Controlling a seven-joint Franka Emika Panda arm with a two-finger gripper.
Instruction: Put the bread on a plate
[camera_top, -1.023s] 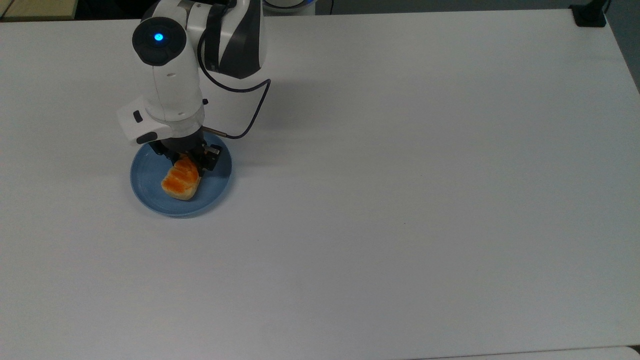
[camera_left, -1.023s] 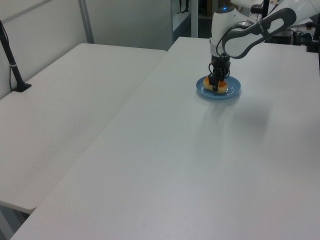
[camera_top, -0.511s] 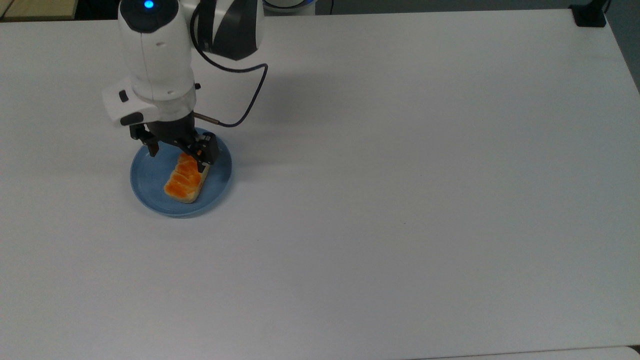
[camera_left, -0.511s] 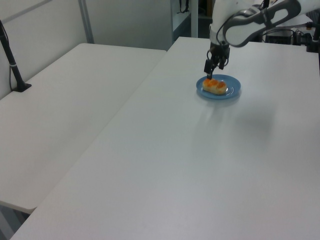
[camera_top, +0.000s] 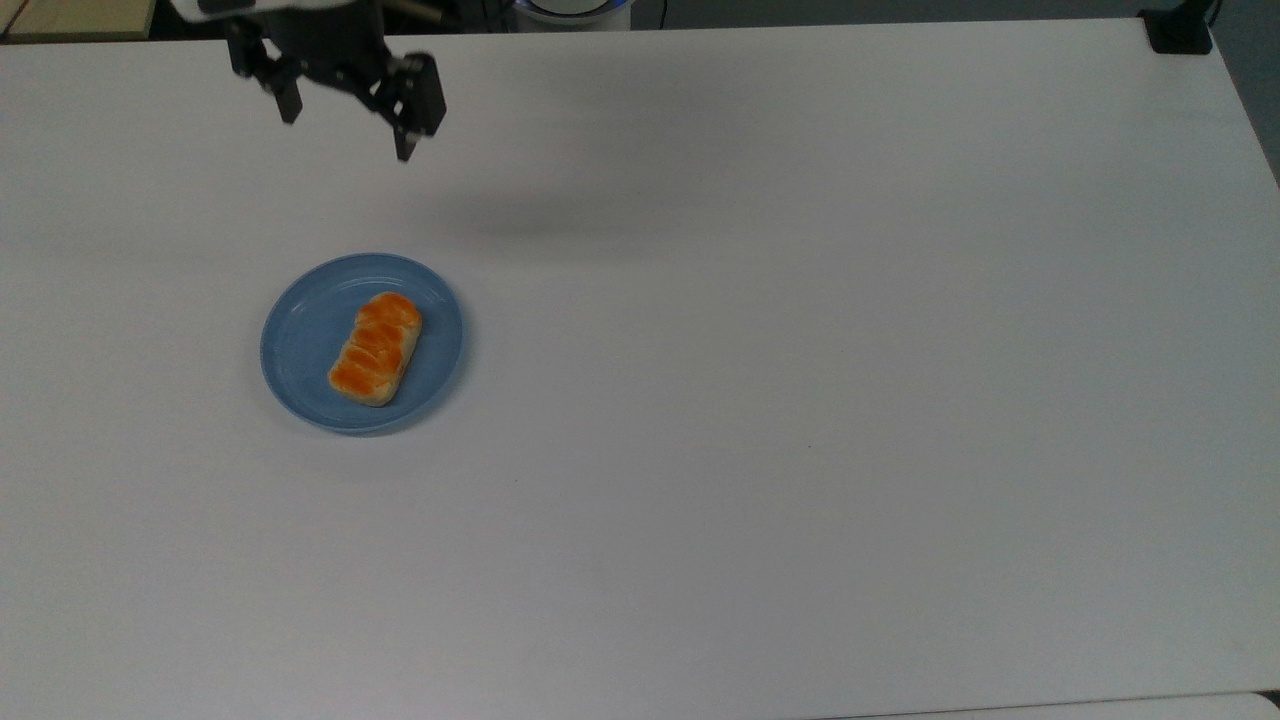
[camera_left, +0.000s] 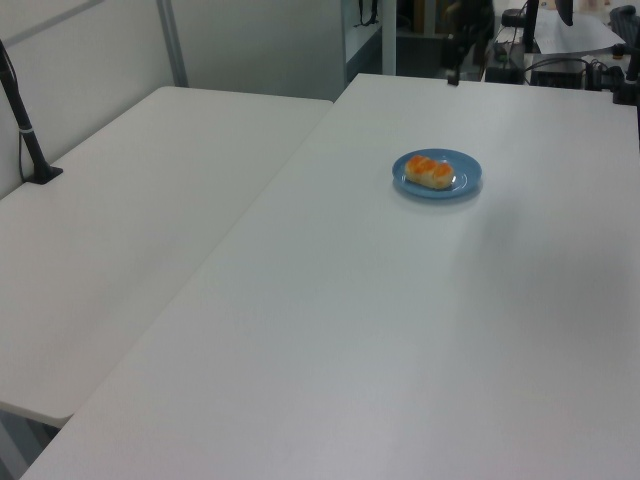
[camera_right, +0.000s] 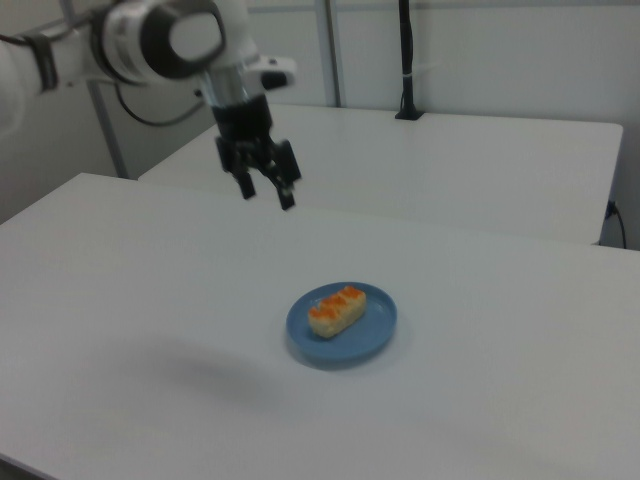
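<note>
1. Bread (camera_top: 376, 348) lies flat on the plate (camera_top: 300, 345), long axis approx 1-to-7 o'clock in the top view, just right of ctr.
2. Claw (camera_top: 347, 128) hangs well apart, toward 12 o'clock of the plate; fingers spread wide, holding nothing.
3. Step: placement looks done, arm in retreat phase.
4. Next: nothing to grasp; just park clear of the table (camera_top: 800, 400).

Only the plate (camera_top: 300, 345) and bread (camera_top: 376, 347) interrupt the table (camera_top: 800, 400).

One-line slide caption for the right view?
Bread lies on the blue plate while the open, empty gripper hangs above the white table.
</note>
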